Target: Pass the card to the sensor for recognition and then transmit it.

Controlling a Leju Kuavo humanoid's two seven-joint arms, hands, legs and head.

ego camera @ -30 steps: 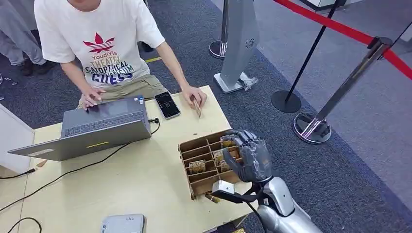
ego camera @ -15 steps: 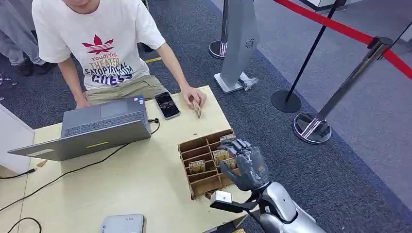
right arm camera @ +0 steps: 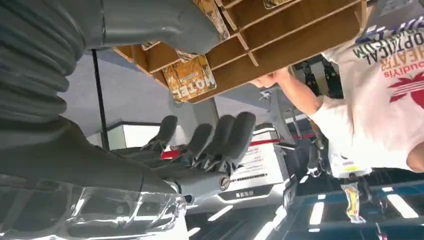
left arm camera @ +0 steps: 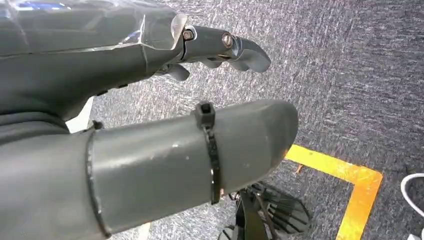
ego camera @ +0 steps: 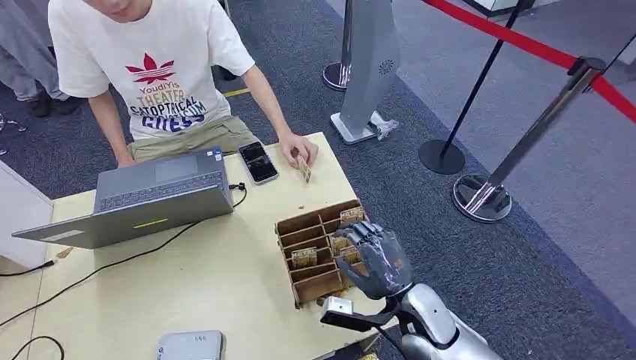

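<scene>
A cardboard divider box (ego camera: 300,234) sits at the table's right edge, with several brown cards standing in its slots, one of them at the card (ego camera: 304,257). My right hand (ego camera: 377,262) hovers low over the box's right-hand slots, fingers spread and holding nothing. In the right wrist view the thumb (right arm camera: 160,22) lies beside the box (right arm camera: 295,40) and a brown card printed "HOTEL" (right arm camera: 190,77), while the fingers (right arm camera: 220,137) point towards the box. My left hand (left arm camera: 125,65) hangs over the carpet and holds nothing. A grey flat device (ego camera: 191,346) lies at the table's near edge.
A person in a white T-shirt (ego camera: 157,67) sits at the far side and holds a brown card (ego camera: 304,169) on the table. An open laptop (ego camera: 150,196) with its cable and a phone (ego camera: 258,161) lie on the table (ego camera: 217,285). Stanchions with red tape (ego camera: 480,196) stand on the right.
My right hand has come lower and nearer over the box's right slots. The person has drawn one hand back off the laptop.
</scene>
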